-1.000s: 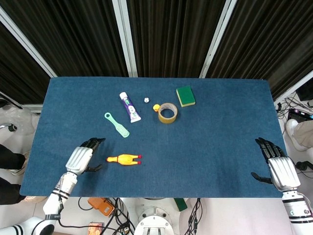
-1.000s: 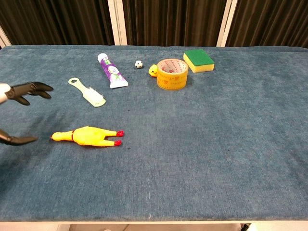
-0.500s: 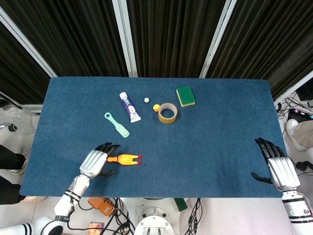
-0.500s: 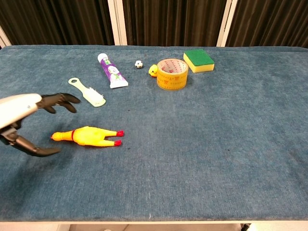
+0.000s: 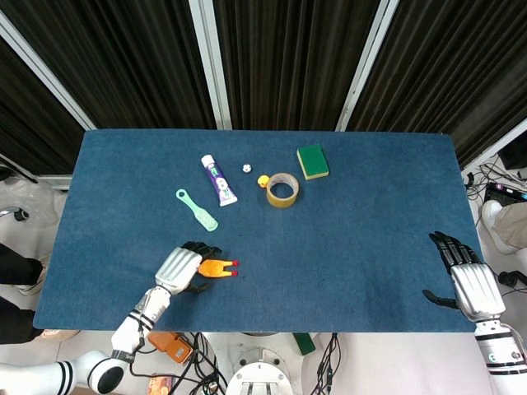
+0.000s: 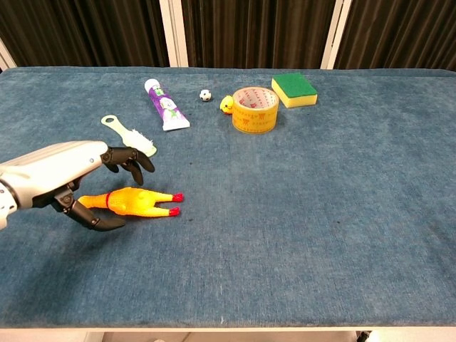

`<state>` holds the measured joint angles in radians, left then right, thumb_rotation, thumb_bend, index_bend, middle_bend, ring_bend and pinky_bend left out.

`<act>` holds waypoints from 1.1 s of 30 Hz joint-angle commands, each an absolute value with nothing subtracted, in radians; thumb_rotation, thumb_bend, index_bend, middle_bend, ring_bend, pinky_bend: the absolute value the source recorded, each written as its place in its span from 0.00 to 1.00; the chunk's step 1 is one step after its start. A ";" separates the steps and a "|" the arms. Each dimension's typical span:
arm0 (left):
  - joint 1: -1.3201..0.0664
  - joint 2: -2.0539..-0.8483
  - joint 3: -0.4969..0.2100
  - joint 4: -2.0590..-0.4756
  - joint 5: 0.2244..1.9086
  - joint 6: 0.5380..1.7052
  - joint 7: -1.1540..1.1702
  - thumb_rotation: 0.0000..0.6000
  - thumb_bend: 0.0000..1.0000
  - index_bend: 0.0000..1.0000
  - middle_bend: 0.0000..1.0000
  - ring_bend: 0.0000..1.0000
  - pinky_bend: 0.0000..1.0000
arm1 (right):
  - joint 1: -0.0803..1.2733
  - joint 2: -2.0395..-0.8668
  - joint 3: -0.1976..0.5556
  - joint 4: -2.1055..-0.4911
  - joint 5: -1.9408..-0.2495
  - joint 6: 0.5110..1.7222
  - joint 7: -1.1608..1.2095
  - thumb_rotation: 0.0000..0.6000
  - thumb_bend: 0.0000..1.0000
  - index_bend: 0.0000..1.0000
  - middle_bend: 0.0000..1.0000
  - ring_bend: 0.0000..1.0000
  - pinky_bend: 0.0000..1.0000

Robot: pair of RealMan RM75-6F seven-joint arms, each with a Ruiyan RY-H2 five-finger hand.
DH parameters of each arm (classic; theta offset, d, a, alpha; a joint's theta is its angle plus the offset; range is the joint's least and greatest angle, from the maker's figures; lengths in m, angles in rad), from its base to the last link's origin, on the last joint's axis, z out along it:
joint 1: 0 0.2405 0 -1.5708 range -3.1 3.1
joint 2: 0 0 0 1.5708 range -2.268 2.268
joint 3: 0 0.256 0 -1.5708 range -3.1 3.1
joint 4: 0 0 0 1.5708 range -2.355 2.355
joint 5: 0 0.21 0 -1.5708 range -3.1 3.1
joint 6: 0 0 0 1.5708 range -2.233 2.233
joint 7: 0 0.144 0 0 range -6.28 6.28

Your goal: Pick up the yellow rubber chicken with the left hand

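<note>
The yellow rubber chicken with red feet [image 6: 132, 201] lay flat on the blue felt table [image 6: 299, 214], near its front-left. The left hand [image 6: 68, 174] hovered over its head end, fingers spread, gripping nothing; contact was hard to tell. Reaching stage, I'd say: next it needed lowering and closing around the body.

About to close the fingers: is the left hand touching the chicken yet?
Cannot tell. In the chest view the left hand arches over the chicken, but neither view shows a clear gap or contact.
</note>
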<state>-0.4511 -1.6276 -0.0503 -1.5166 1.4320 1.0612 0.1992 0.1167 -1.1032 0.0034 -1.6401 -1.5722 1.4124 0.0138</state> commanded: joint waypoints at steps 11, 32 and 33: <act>-0.466 -1.624 -0.043 -1.496 1.401 1.041 0.184 1.00 0.25 0.33 0.44 0.34 0.33 | 0.117 -1.103 0.004 -1.641 -1.571 1.413 0.016 1.00 0.21 0.08 0.13 0.16 0.22; -0.467 -1.517 -0.073 -1.559 1.429 1.124 0.146 1.00 0.46 0.57 0.62 0.51 0.45 | 0.119 -1.099 0.001 -1.642 -1.574 1.408 0.026 1.00 0.21 0.08 0.13 0.16 0.22; -0.468 -1.497 -0.080 -1.576 1.432 1.131 0.153 1.00 0.46 0.57 0.62 0.51 0.45 | 0.119 -1.099 0.000 -1.642 -1.574 1.408 0.025 1.00 0.21 0.08 0.13 0.16 0.22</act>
